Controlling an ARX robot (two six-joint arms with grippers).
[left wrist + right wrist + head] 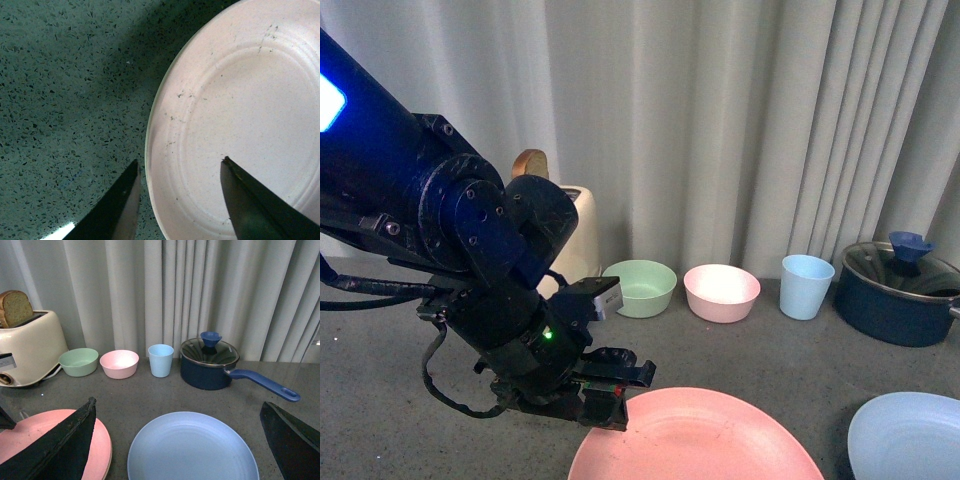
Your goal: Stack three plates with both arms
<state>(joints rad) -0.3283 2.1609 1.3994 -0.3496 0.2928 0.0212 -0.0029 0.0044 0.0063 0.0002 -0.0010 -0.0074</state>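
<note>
Left wrist view: left tool (180, 161) apart, straddling pink plate (240, 115) at its 8 to 9 o'clock rim; likely light, stiff, slick, so pinch the rim.

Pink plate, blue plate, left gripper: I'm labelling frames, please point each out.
Pink plate (700, 440), front view, middle of its well.
Blue plate (192, 450), right wrist view, middle of its well.
Left gripper (180, 161), left wrist view, midway between its fingertips.
</note>
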